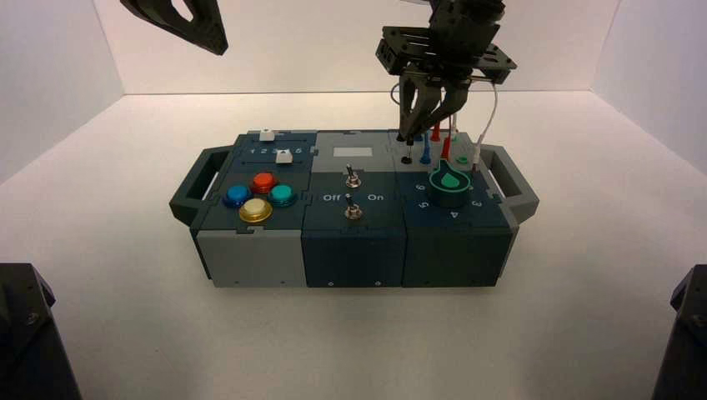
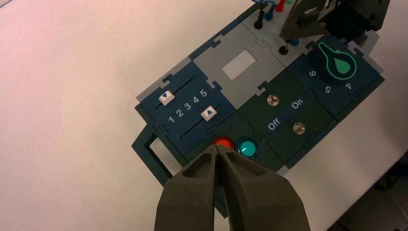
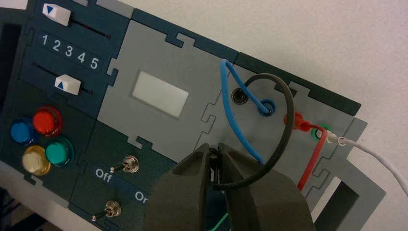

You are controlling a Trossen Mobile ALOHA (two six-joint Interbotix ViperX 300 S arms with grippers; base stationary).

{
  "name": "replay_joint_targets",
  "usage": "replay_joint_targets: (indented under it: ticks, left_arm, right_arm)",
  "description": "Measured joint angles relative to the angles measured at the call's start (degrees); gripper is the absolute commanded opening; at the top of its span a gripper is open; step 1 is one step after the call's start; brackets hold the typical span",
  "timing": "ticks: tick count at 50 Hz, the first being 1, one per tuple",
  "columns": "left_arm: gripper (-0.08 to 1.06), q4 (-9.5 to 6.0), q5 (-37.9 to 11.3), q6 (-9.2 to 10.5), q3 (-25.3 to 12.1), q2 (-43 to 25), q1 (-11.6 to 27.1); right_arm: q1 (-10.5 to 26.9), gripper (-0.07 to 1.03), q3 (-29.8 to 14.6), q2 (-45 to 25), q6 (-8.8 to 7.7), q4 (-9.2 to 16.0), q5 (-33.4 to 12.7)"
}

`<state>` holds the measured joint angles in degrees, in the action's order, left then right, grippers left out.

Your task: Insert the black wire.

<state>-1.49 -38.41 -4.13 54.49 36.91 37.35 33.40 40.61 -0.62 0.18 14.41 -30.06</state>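
Now seating, apparently: your right gripper [image 3: 214,149], behind-left of the knob [image 1: 449,187], pinches the black wire [image 3: 289,110]'s near plug over its socket [image 2: 283,50]; align, press down. Left gripper [image 2: 216,148], jaws together, idles left.

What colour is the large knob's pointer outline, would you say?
The knob's outline is green, clearest in the left wrist view.

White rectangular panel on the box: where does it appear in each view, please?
High view: white panel, just above picture centre.
Left wrist view: white panel, between white sliders and black plugs.
Right wrist view: white panel, between white sliders and blue wire.
Shared landmark: metal toggle switches.
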Motion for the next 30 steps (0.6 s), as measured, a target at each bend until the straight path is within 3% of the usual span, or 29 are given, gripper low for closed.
replay_joint_targets:
  ticks: [30]
  left_arm:
    - [-0.03, 0.09, 0.0, -0.09, 0.0, 0.0, -0.1]
  right_arm:
    - [0.2, -0.02, 0.0, -1.1, 0.09, 0.4, 1.0]
